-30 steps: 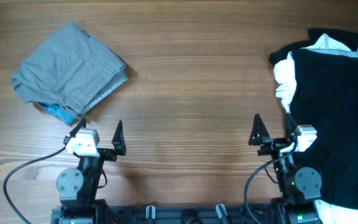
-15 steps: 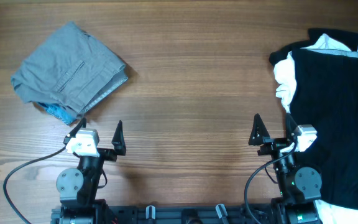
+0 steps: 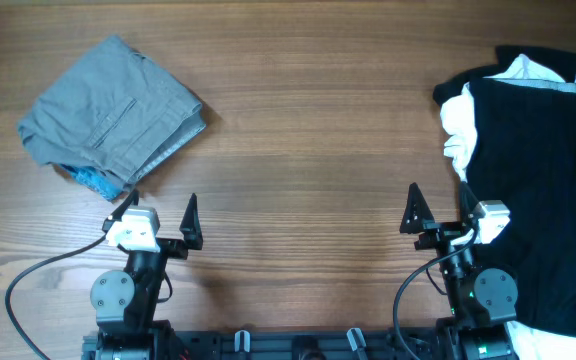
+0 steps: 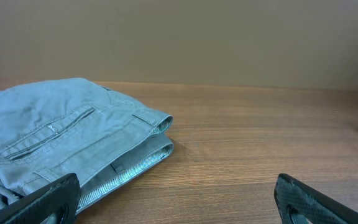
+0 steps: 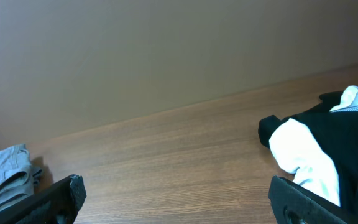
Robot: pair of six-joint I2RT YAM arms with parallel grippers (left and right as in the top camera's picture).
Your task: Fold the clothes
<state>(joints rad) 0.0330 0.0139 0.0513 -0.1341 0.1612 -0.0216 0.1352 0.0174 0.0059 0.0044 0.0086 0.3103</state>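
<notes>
Folded grey trousers lie at the table's far left, with something blue under their near corner; they also show in the left wrist view. A pile of black clothing with a white garment lies at the right edge; it shows in the right wrist view. My left gripper is open and empty near the front edge, just in front of the trousers. My right gripper is open and empty, its right finger next to the black pile.
The wooden table runs between the two piles. A cable loops from the left arm near the front edge. A plain wall stands behind the table.
</notes>
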